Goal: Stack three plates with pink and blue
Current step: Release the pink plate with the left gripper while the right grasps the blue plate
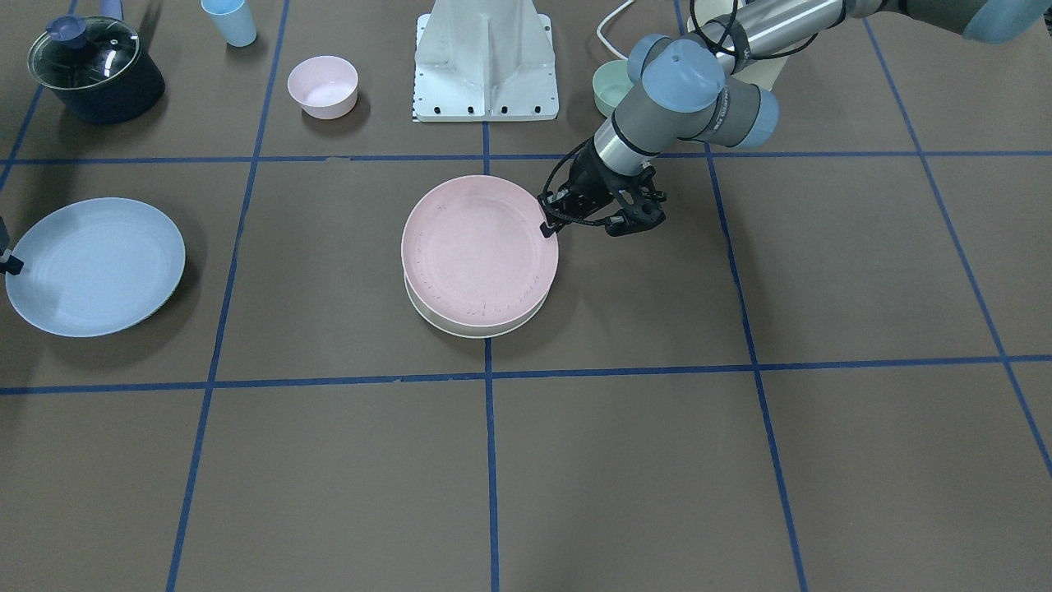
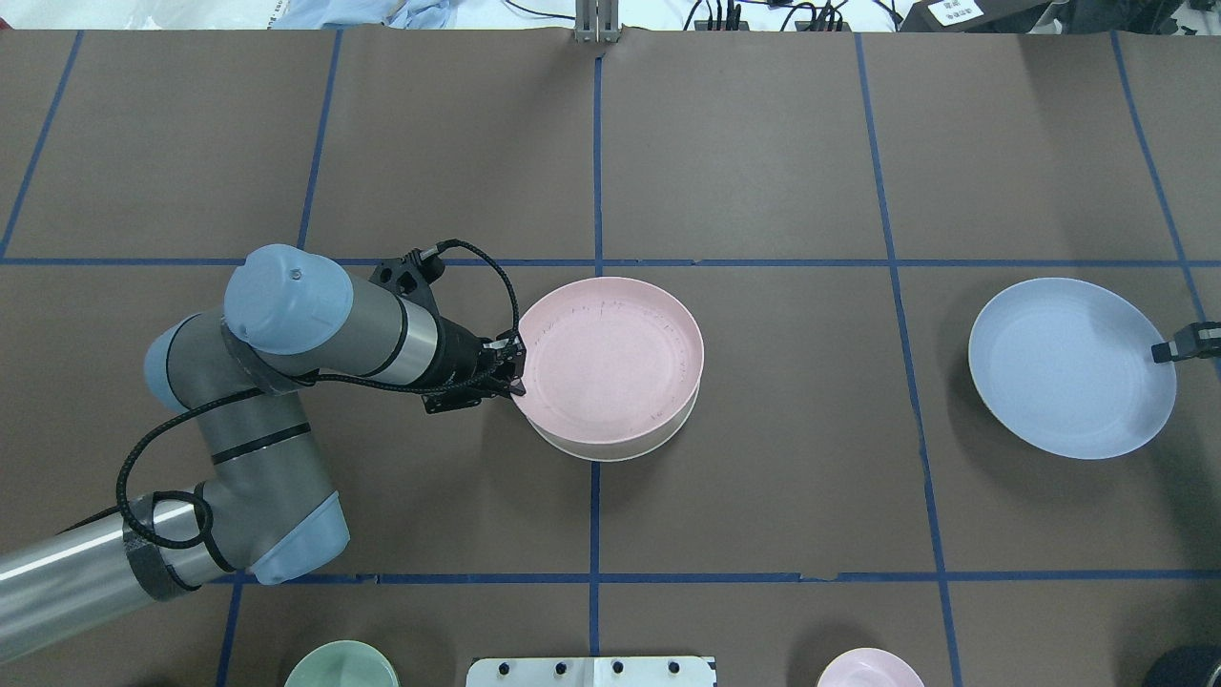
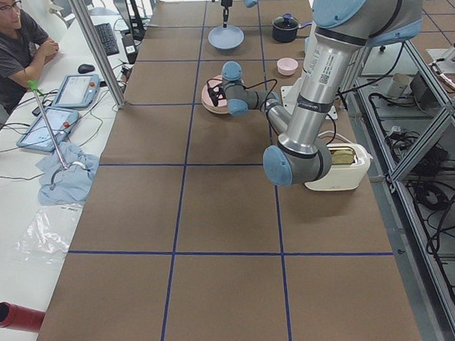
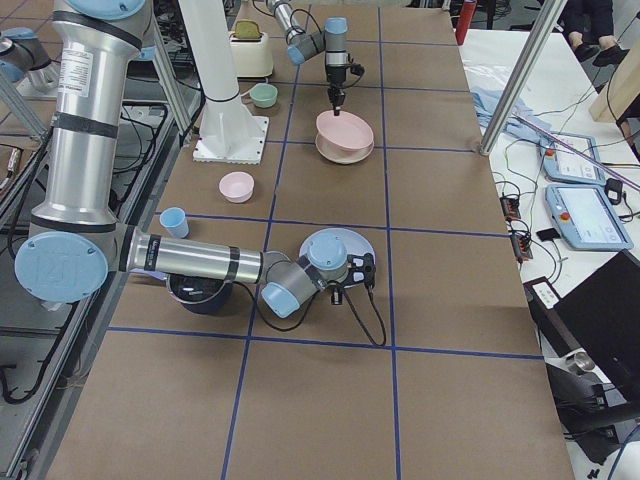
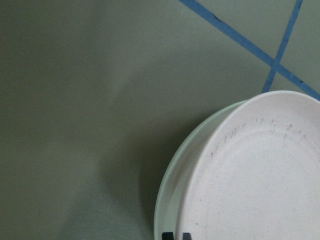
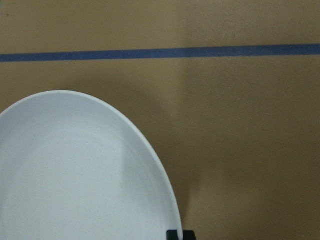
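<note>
The pink plate [image 1: 479,247] is held just above the cream-green plate [image 1: 468,329] at the table's middle, shifted a little off it and slightly tilted. My left gripper [image 1: 546,224] is shut on the pink plate's rim on the robot's side; it also shows in the overhead view [image 2: 515,367] and the left wrist view [image 5: 175,235]. The light blue plate [image 2: 1073,367] is far to the right, tilted, with a shadow under it. My right gripper [image 2: 1159,351] is shut on its outer rim, as the right wrist view [image 6: 180,234] shows.
Near the robot's base [image 1: 486,66] stand a pink bowl [image 1: 323,86], a green bowl [image 1: 612,86], a blue cup [image 1: 230,20] and a dark pot with a glass lid [image 1: 94,70]. A toaster [image 3: 339,163] sits beside the left arm.
</note>
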### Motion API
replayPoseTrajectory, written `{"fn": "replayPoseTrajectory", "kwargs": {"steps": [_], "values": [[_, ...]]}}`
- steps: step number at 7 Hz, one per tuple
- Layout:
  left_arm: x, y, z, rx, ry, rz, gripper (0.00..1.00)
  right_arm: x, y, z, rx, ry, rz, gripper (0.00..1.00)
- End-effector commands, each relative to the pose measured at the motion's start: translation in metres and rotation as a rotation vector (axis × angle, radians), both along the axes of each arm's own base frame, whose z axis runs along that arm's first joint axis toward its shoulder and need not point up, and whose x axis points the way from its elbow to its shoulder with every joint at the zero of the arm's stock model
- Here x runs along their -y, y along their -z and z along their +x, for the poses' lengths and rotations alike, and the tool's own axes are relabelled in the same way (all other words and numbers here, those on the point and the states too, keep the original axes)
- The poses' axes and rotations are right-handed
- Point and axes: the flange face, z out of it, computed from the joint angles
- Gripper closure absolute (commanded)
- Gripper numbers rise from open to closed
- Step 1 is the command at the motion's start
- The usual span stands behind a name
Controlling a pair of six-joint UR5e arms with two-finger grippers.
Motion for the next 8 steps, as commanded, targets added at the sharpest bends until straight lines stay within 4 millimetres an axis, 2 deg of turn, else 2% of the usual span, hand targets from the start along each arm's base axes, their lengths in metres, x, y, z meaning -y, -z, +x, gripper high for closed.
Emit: {"fn": "replayPoseTrajectory", "kwargs": {"steps": [1, 2, 3, 5, 7, 8], "values": [[0.001, -0.003, 0.004, 0.009, 0.014, -0.002, 1.0, 0.004, 0.014, 0.019, 0.055, -0.012, 0.001, 1.0], [0.003, -0.004, 0.004, 0.014, 0.032, 0.003, 0.77, 0.005, 0.02, 0.022, 0.06, -0.019, 0.013, 1.0], [0.004, -0.007, 0.007, 0.02, 0.032, 0.004, 0.03, 0.008, 0.031, 0.024, 0.061, -0.025, 0.01, 1.0], [0.001, 0.007, -0.007, -0.01, 0.038, 0.022, 0.0, 0.011, 0.072, 0.024, 0.061, -0.026, 0.012, 1.0], [0.007, 0.019, -0.06, 0.048, 0.051, 0.075, 0.0, 0.019, 0.115, 0.02, 0.066, -0.036, 0.013, 1.0], [0.007, 0.027, -0.084, 0.102, 0.023, 0.171, 0.0, 0.026, 0.147, 0.002, 0.094, -0.052, -0.03, 1.0]]}}
